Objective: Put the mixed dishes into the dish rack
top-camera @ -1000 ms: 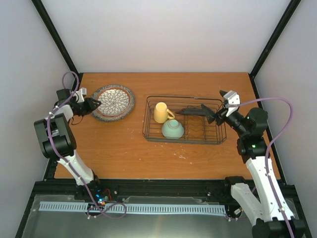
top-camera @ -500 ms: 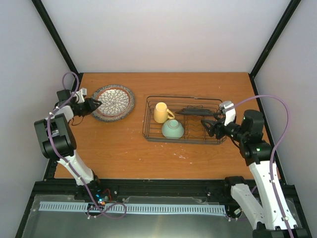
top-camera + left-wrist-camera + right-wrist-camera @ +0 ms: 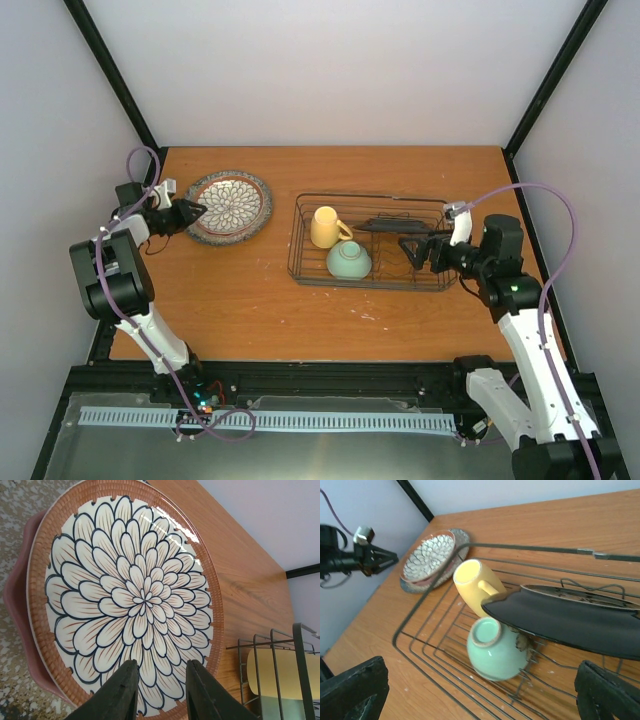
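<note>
Left of the rectangular black wire dish rack (image 3: 294, 240), the brown petal-patterned round plate (image 3: 232, 203) lies stacked on the pink plate (image 3: 12, 595), above a speckled grey plate. Over that stack's side away from the rack, the left pincer (image 3: 161, 666) stands narrowly parted, clasping nothing visible. Inside the rack sit the small yellow handled mug (image 3: 323, 227), the pale mint-green bowl (image 3: 348, 260) and a dark, tilted plate (image 3: 570, 622); at the rack's right end the right pincer (image 3: 413, 250) gapes wide, empty. A shallow bite could let the glossy top plate slip, or drag the pink one

Wooden table (image 3: 250, 310), pale walls (image 3: 330, 70), black posts (image 3: 110, 75)
</note>
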Robot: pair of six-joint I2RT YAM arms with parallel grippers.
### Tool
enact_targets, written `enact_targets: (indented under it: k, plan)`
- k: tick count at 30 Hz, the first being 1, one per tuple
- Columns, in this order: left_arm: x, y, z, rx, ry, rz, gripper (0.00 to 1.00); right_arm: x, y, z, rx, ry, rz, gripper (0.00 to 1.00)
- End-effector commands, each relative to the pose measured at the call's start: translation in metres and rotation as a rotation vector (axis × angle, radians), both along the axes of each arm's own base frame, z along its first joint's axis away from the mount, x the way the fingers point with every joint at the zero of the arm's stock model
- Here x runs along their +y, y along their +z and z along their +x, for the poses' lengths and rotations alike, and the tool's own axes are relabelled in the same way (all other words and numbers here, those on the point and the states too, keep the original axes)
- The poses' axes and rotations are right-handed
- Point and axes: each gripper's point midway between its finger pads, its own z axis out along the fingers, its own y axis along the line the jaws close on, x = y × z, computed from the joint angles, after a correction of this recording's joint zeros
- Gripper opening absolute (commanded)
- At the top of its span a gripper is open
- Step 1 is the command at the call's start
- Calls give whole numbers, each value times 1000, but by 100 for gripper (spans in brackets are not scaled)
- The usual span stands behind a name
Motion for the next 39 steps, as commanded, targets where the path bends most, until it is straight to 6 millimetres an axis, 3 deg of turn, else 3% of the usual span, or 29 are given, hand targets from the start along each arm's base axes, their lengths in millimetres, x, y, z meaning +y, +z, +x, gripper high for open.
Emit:
enact_targets:
  k: [1,7,8,11,12,19,24,29,39]
  plan:
    - [0,19,4,-58,-6,6,27,11,21,8,0,0,162,100]
    - [1,20,5,-63,-8,10,27,24,35,9,-16,75,318,99]
    - [1,21,4,-64,-8,11,27,26,32,9,20,83,316,86]
    - [1,20,4,-62,-7,12,27,29,16,3,185,111,272,26]
    - [1,19,5,-61,-8,9,27,31,11,0,223,134,257,16]
    - [0,19,5,-64,-10,0,27,28,11,-33,254,148,225,30]
    - [0,20,5,-67,-13,-3,27,25,-20,-33,357,113,201,17]
    - [0,19,5,-64,-14,1,27,20,-45,-19,442,84,147,12]
    - [3,16,7,-58,-4,14,27,11,-63,31,446,-1,88,11]
